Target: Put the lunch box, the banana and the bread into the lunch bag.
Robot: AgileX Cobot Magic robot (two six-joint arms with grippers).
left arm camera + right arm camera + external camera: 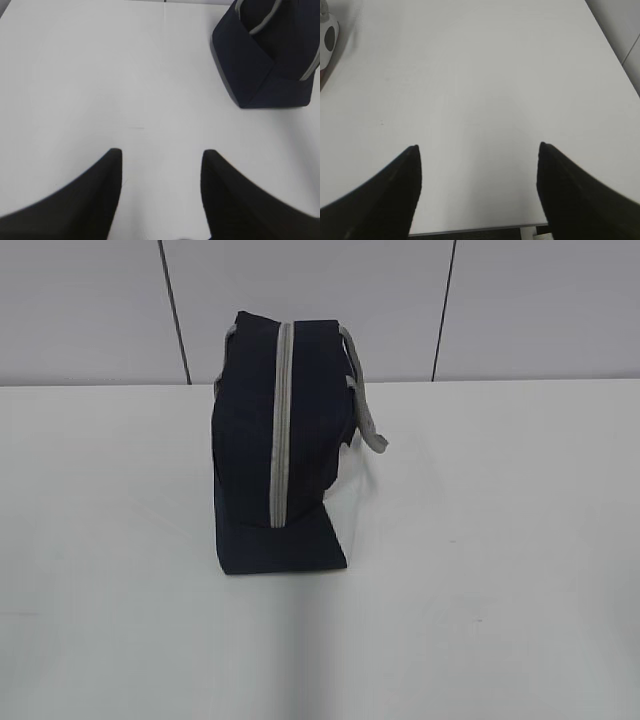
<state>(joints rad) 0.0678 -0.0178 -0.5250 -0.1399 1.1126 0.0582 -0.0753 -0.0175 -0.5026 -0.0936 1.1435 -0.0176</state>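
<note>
You're seeing matte black tapered fingers (90, 200) on your left gripper (161, 155), broad at the base and narrowing to blunt tips. Your right gripper (478, 150) shows the same plain black wedge-shaped fingers (570, 195), edges soft with blur, surfaces smooth and unmarked as far as you can tell.
</note>
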